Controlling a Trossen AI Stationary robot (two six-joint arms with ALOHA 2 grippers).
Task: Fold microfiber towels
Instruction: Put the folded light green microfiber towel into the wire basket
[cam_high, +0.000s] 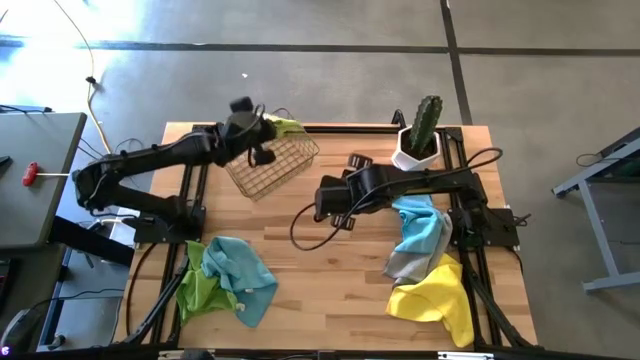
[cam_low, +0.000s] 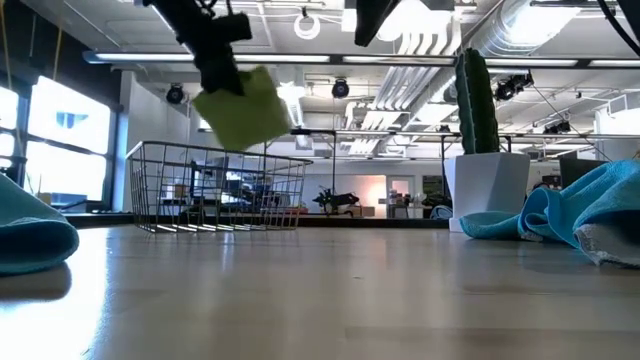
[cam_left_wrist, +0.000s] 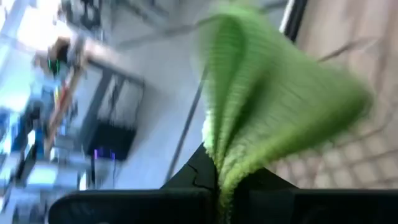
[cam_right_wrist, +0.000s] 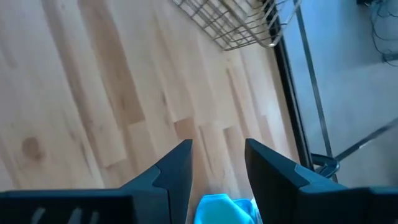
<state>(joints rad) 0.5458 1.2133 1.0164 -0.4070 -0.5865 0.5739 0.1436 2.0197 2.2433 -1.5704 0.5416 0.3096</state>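
Lime green towel pinched in the closed left gripper, hanging folded from the fingertips above the wire basket at about eleven o'clock on the table; seen from table height dangling down to the level of the basket rim. In the left wrist view, bunched between the fingers, blurred. Left arm stretched from the table's nine o'clock edge toward the far side, wrist raised over the basket. Right gripper near the table's centre, fingers parted with nothing between them, held above bare wood, a scrap of light blue cloth showing just under them; right arm reaching in from the three o'clock edge, elbow bent. Heap of light blue towel, grey towel and yellow towel at four o'clock, beside the right arm's base. Second light blue towel over another lime green towel at seven o'clock. Potted cactus at one o'clock.
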